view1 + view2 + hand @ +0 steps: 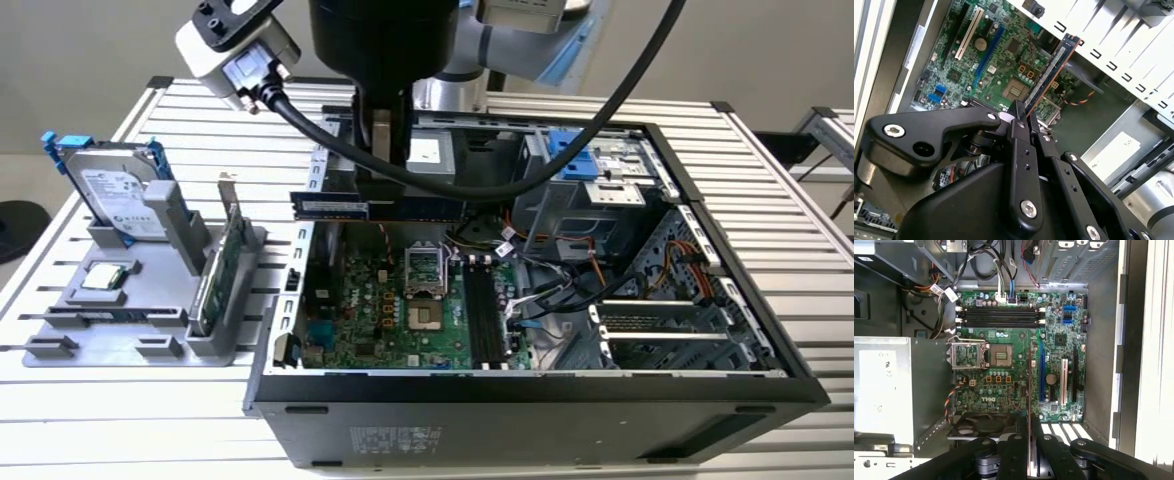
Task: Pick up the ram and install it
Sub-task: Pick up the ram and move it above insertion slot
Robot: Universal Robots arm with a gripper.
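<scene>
One ram stick (380, 207) hangs level above the open computer case (534, 392), clamped between the narrow-set fingers of the gripper (387, 185). In the first wrist view it shows edge-on over the green motherboard (1004, 390), well apart from the black memory slots (999, 317). At the exterior view's left, a silver hard drive (114, 195) and green expansion card (220, 270) stand in a grey holder (80, 330).

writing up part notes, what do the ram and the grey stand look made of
The ram, clamped in the hand: rigid circuit board, dark, with matte black chips and a coppery edge. The grey stand: probably moulded or printed plastic, going by its uniform matte grey and blocky slots; not certain.
</scene>
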